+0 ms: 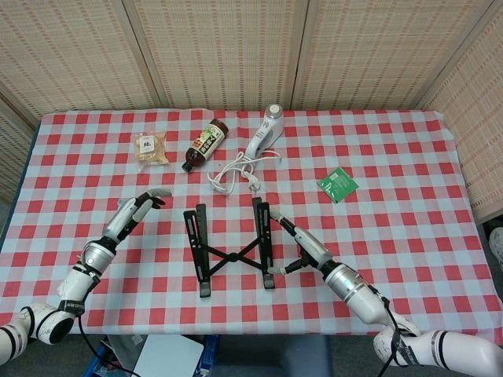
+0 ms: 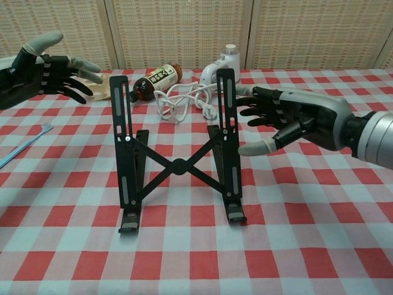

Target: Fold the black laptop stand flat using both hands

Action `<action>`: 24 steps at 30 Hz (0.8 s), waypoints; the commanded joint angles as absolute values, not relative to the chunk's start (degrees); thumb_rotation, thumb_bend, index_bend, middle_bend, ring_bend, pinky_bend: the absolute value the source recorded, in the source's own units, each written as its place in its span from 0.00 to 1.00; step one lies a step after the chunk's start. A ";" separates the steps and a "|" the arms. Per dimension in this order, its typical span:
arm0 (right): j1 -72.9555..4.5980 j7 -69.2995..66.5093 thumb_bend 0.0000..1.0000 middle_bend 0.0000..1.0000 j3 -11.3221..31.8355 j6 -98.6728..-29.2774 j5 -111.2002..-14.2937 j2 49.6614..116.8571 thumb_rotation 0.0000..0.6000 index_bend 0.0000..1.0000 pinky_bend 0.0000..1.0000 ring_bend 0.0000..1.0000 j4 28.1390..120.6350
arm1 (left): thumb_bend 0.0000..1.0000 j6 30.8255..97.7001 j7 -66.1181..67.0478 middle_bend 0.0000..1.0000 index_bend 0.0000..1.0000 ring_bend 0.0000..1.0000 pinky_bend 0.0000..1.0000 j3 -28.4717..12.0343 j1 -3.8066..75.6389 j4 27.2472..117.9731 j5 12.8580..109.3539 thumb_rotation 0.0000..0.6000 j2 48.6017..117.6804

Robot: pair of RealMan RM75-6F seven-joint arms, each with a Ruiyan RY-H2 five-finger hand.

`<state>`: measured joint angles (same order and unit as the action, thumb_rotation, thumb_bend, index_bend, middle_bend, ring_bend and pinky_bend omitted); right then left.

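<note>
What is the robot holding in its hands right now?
Nothing yet. The right hand is open with fingertips at the laptop stand's right rail, and the left hand is open, apart from it.

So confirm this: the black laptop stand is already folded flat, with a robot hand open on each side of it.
Not folded flat: the chest view shows the black laptop stand propped up on its crossed struts. The left robot hand and right robot hand are open on either side.
</note>
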<state>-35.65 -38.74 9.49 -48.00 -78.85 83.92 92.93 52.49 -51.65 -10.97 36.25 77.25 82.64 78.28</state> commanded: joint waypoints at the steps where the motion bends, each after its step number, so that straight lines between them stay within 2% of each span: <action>1: -35.82 -39.98 0.00 0.04 9.00 -48.42 -80.22 84.60 1.00 0.00 0.00 0.00 92.41 | 0.20 49.08 -57.50 0.30 0.27 0.33 0.31 -9.70 38.35 77.84 84.30 0.00 77.67; 9: -35.45 -44.03 0.00 0.05 6.39 -50.80 -85.92 83.82 1.00 0.00 0.00 0.00 92.38 | 0.20 50.20 -65.56 0.41 0.34 0.42 0.34 -6.48 39.31 80.03 89.69 0.00 75.30; 24: -32.02 -45.16 0.00 0.06 -1.54 -62.10 -97.91 78.25 1.00 0.00 0.00 0.00 96.72 | 0.20 60.31 -70.60 0.43 0.39 0.43 0.35 2.05 38.47 87.22 101.06 0.00 67.68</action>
